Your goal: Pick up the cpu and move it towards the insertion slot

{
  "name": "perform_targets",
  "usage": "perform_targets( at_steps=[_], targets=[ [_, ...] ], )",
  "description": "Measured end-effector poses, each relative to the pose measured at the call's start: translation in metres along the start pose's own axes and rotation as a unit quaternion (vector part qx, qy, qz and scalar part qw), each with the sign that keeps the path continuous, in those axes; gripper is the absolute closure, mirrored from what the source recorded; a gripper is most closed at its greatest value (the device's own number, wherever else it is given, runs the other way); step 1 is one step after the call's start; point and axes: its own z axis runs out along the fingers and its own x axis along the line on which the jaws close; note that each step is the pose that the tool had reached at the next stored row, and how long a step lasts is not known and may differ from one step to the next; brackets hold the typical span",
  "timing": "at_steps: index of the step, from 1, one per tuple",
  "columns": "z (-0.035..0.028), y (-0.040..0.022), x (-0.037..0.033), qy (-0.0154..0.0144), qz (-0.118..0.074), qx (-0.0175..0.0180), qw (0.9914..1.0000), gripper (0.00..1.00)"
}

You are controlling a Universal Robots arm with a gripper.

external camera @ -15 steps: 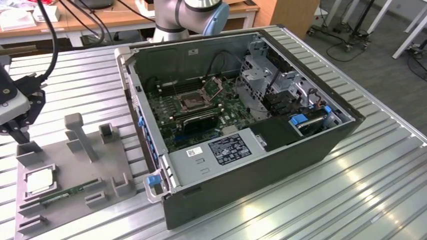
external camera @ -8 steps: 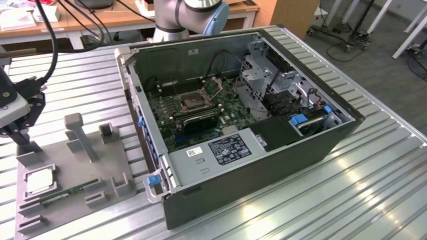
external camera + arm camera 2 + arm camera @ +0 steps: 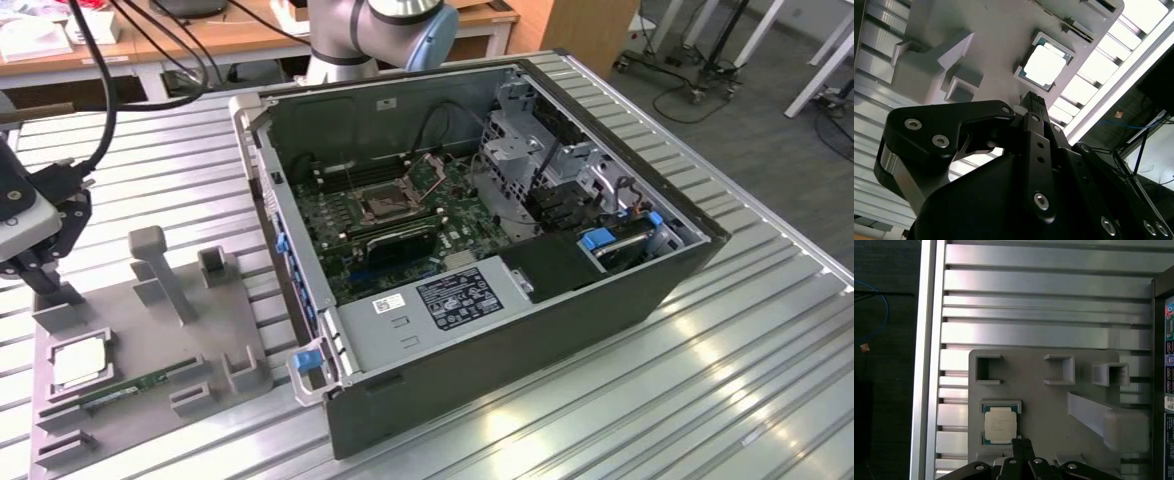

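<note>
Hovering near cpu (image 3: 999, 424) with gripper (image 3: 1021, 441) — fingers closed on nothing — cpu seated in corner brackets (image 3: 1000, 404) by fixture plate (image 3: 1049, 405) edge, probably for repeatable pickup.

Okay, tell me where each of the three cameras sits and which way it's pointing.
Exterior view: off the arm, high up, angled down on the open computer case, with the fixture plate at the exterior view's left; the arm rises beyond the case.
First wrist view: on the wrist, looking straight down on the cpu; the tool pokes in.
Second wrist view: behind the tool, looking slantwise along it toward the cpu.
Shared: both wrist views show tool, cpu and fixture plate.
</note>
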Motion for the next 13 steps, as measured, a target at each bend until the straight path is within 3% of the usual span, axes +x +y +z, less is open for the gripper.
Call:
perform_targets(
  at_steps=[13],
  targets=[
    [0.0137, -0.0004, 0.0067, -0.0001, 0.000, 0.0002, 1.00000, 0.89]
  ],
)
